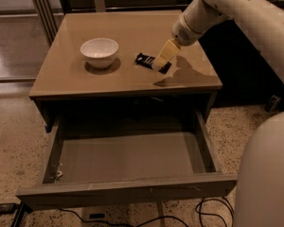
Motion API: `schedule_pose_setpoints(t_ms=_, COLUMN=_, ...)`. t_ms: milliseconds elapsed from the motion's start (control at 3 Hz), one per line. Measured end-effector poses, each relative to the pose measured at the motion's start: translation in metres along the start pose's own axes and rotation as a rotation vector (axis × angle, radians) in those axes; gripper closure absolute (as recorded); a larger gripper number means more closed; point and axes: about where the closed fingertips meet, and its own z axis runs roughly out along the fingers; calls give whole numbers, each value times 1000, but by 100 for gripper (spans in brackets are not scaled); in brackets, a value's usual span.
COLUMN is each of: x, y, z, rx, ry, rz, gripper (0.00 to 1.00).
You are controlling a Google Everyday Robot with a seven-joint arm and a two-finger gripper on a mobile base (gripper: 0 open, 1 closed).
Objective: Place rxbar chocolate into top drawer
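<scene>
Gripper [159, 64] angles down onto rxbar chocolate [143, 59] on table [132, 30], right of bowl [99, 51], prob. for a pick; grip state can't be told. Top drawer [128, 191] hangs open below, ready to receive.

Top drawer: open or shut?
Open: top drawer pulled out, bottom visible. Gripper is over the rxbar chocolate on the table.

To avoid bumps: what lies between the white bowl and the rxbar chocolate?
In the camera view, only bare table between white bowl and rxbar chocolate. The pincer is over the bar's end away from the bowl.
</scene>
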Motion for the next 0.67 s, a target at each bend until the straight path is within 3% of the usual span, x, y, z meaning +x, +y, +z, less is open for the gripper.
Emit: schedule_pose_setpoints(t_ms=667, x=-5, y=12, z=36, rx=-110, ry=3, rz=-28, gripper=0)
